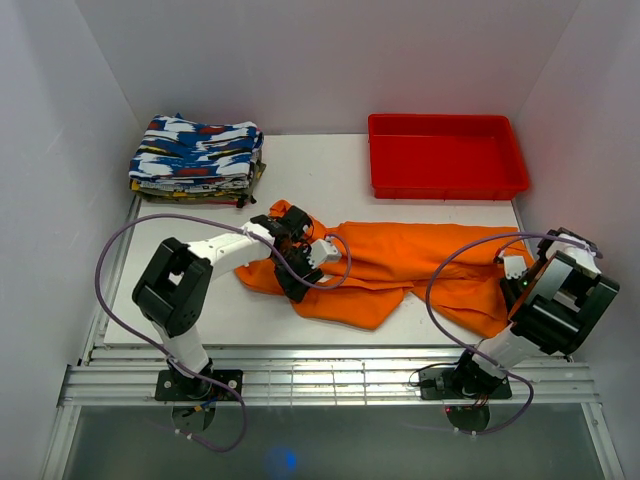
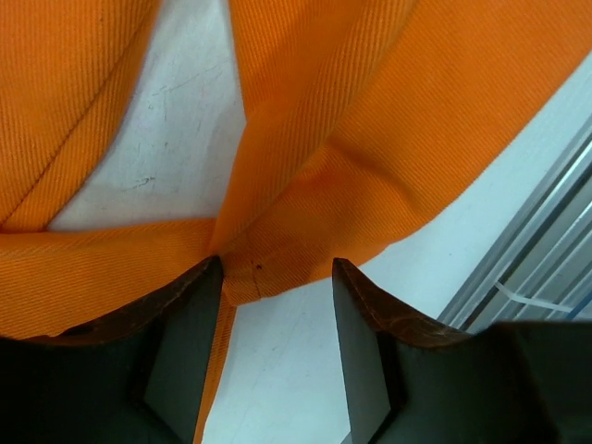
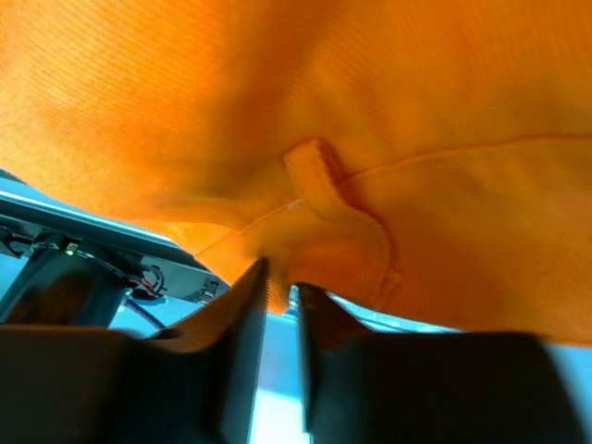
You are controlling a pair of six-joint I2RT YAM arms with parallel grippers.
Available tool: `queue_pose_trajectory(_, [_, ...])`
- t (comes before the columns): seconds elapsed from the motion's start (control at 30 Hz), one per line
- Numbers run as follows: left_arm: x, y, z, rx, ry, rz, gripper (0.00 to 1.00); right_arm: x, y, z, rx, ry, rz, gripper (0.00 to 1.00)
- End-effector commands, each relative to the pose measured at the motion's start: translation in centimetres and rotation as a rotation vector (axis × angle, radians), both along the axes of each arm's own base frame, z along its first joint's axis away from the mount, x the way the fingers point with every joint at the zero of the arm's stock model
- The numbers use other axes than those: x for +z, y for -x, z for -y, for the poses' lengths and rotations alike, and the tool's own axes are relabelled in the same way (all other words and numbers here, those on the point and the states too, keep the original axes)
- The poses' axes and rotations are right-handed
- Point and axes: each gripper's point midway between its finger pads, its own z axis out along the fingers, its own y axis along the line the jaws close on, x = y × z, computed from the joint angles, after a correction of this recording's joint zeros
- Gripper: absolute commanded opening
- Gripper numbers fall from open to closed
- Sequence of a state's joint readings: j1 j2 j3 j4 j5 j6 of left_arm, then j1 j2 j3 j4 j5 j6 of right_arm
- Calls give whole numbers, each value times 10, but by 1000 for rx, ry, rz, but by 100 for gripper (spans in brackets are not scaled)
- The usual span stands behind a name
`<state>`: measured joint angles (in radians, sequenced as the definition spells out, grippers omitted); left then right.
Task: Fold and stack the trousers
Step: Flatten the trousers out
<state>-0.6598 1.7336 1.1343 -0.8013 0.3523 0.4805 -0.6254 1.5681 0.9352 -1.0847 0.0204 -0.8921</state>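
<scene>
Pinching the right edge of the trousers point(image 1: 400, 255) in our nearly closed right claw point(image 3: 280, 282), we straddle a bunched fold with our left claw point(image 2: 277, 277) agape, open surface point(image 1: 320, 180) beyond

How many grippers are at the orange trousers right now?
2. The left gripper straddles a bunched fold at the trousers' left end; the right gripper pinches their right edge.
</scene>
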Motion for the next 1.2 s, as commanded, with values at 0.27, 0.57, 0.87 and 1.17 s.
queue_pose_trajectory(0.27, [20, -17, -5, 70, -9, 130, 72, 6, -15, 6, -20, -25, 35, 8])
queue_pose_trajectory(0.57, [18, 43, 15, -4, 115, -208, 31, 13, -24, 11, -20, -18, 59, 8])
queue_pose_trajectory(0.87, [77, 5, -111, 114, 37, -100, 0, 29, -30, 50, 88, 100, 60, 8])
queue_pose_trajectory(1.17, [81, 9, -244, 179, -166, -23, 0, 30, -29, 79, 152, 155, 23, 8])
